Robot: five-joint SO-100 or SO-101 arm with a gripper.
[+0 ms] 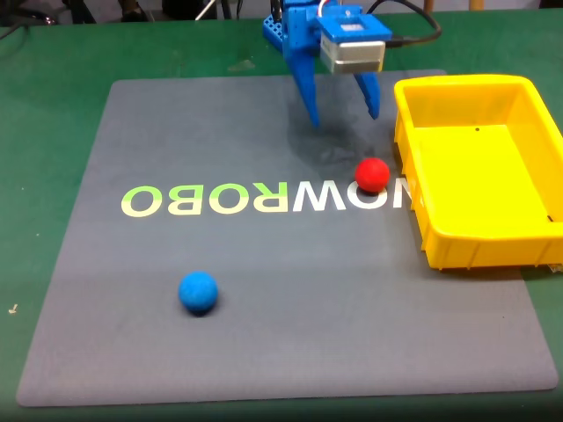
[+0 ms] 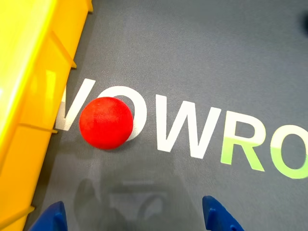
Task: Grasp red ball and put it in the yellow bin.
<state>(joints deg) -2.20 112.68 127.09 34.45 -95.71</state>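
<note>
Red against grey is what I see first: the small matte red ball (image 1: pixel 372 174) sits on the dark grey rectangular mat (image 1: pixel 264 334), right on the white letters of the "NOWROBO" print (image 1: pixel 264 200). I take the large bright yellow rectangular plastic bin (image 1: pixel 528 242) as my landmark. In the fixed view the red ball lies just to the left of the bin's left wall, close to it but with a sliver of mat between them. In the wrist view the ball (image 2: pixel 106 122) covers part of the white "O", and the bin's ribbed outer wall (image 2: pixel 29 120) runs down the left edge just beside it.

My blue end effector (image 1: pixel 344 112) hangs beyond the ball, near the bin's far left corner in the fixed view, tips pointing down at the mat. Its two fingers are spread wide and hold nothing. In the wrist view the two blue fingertips (image 2: pixel 221 216) show at the bottom edge, well apart from each other, with the ball lying ahead of the gap and nearer the left one.

A small matte blue ball (image 1: pixel 198 292) rests on the mat far to the left of the bin, on the near side of the lettering. The mat lies on a green worktop (image 1: pixel 53 53).
</note>
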